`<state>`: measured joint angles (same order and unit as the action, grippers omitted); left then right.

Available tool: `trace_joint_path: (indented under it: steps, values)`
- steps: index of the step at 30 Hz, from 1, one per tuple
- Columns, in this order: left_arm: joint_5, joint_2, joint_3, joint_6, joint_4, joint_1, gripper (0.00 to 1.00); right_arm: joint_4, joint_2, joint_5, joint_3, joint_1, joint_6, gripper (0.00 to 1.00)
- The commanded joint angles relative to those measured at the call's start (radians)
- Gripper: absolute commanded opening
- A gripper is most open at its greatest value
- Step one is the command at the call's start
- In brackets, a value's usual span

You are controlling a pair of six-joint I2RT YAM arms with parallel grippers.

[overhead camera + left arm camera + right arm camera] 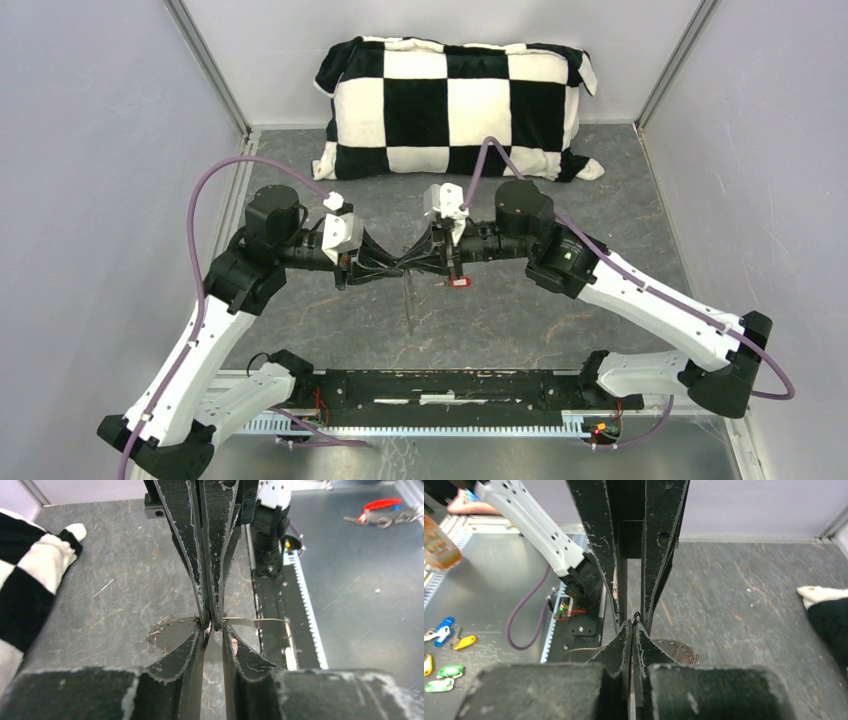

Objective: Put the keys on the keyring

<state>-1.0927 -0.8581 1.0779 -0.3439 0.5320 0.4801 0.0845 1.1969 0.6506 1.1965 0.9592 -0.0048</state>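
Observation:
The keyring shows in the left wrist view as a thin grey wire (260, 620) crossing the fingertips, with its fringe of small metal pieces (159, 628) to the left. It also shows in the right wrist view (681, 651). My two grippers meet tip to tip above mid-table. The right gripper (428, 262) (633, 624) is shut where the wire passes, and a small dark loop pokes out of its tips. The left gripper (398, 266) (213, 629) stands narrowly open, its tips either side of the right gripper's tips. The red key (460, 283) is just below the right gripper. I cannot make out the black key.
A black-and-white checkered pillow (455, 105) lies at the back of the table, near the left wrist view's edge (25, 580). A black rail (450, 385) runs along the near edge. Spare keys with coloured tags (444, 630) lie on the metal bench off the mat.

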Motion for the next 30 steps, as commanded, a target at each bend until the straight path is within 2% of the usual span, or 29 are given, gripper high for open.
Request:
trace_joint_path:
  steps: [1, 7, 10, 13, 15, 16, 17, 19, 21, 25, 27, 30]
  values:
    - [0.075, -0.041, 0.102, -0.315, 0.252, 0.005, 0.27, 0.261, 0.059, -0.153, 0.156, 0.051, -0.142, 0.0]
    - [0.072, -0.091, 0.175, -0.47, 0.415, 0.005, 0.15, 0.375, 0.124, -0.234, 0.235, 0.105, -0.19, 0.0]
    - [0.076, -0.109, 0.204, -0.532, 0.49, 0.005, 0.13, 0.411, 0.147, -0.263, 0.265, 0.124, -0.207, 0.0]
    - [0.081, -0.118, 0.209, -0.559, 0.512, 0.005, 0.03, 0.431, 0.165, -0.269, 0.291, 0.142, -0.219, 0.0]
    - [0.073, -0.118, 0.205, -0.57, 0.513, 0.005, 0.02, 0.437, 0.171, -0.269, 0.301, 0.149, -0.222, 0.01]
    - [0.068, -0.118, 0.204, -0.573, 0.512, 0.005, 0.02, 0.433, 0.169, -0.273, 0.302, 0.149, -0.218, 0.08]
    - [0.061, -0.117, 0.201, -0.573, 0.513, 0.005, 0.02, 0.418, 0.16, -0.277, 0.298, 0.149, -0.21, 0.22]
    - [0.047, -0.111, 0.191, -0.552, 0.501, 0.005, 0.02, 0.355, 0.114, -0.295, 0.261, 0.148, -0.193, 0.43]
    - [0.017, -0.089, 0.157, -0.498, 0.434, 0.005, 0.02, 0.266, 0.044, -0.323, 0.202, 0.133, -0.161, 0.54]
    - [-0.026, -0.005, 0.063, -0.284, 0.18, 0.005, 0.02, 0.103, -0.095, -0.393, 0.042, 0.085, -0.096, 0.55]
    - [-0.027, 0.031, 0.032, -0.183, 0.065, 0.005, 0.02, 0.08, -0.136, -0.419, -0.022, 0.082, -0.086, 0.54]
    - [-0.058, 0.029, 0.036, -0.142, 0.037, 0.005, 0.02, 0.041, -0.17, -0.415, -0.096, 0.082, -0.066, 0.55]
